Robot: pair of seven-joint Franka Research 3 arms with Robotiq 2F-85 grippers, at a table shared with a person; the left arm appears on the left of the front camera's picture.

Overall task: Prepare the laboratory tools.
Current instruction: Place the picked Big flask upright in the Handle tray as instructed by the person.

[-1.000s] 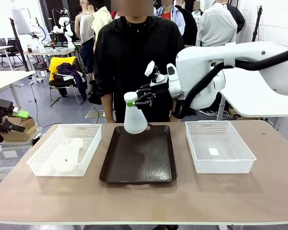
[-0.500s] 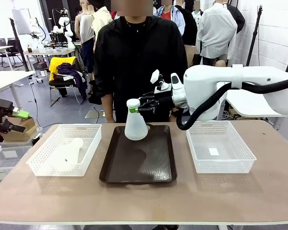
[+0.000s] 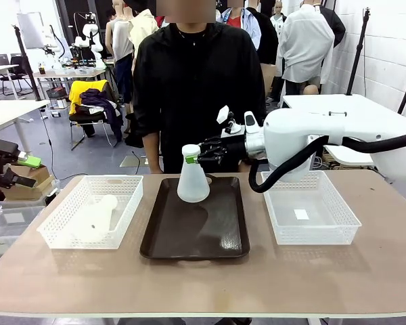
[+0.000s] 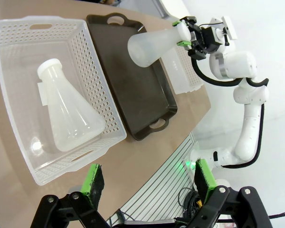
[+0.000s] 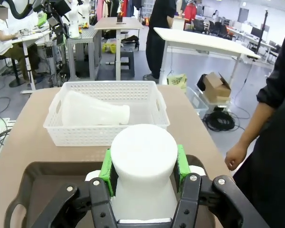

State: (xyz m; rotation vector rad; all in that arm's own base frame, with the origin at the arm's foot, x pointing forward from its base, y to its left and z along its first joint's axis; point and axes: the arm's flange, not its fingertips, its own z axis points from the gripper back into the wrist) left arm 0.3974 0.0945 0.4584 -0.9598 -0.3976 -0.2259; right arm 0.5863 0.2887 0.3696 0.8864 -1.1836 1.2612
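Observation:
One frosted-white conical flask (image 3: 192, 181) stands upright over the far end of the dark brown tray (image 3: 196, 233). My right gripper (image 3: 191, 157) is shut on its neck. Whether its base touches the tray I cannot tell. In the right wrist view the flask's neck (image 5: 143, 159) sits between the green pads (image 5: 106, 172) of my right gripper (image 5: 143, 167). A second flask (image 3: 95, 218) lies on its side in the left white basket (image 3: 125, 183); the left wrist view shows this flask (image 4: 69, 116) from above. My left gripper (image 4: 149, 183) hangs open above the table edge, holding nothing.
An empty white mesh basket (image 3: 310, 223) stands right of the tray. A person in black stands at the far side, one hand (image 5: 235, 154) hanging close to the tray's end. The table's near half is bare wood.
My right arm has lowered the flask toward the tray and carried it slightly to the right. The left gripper and the flask in the basket have not moved.

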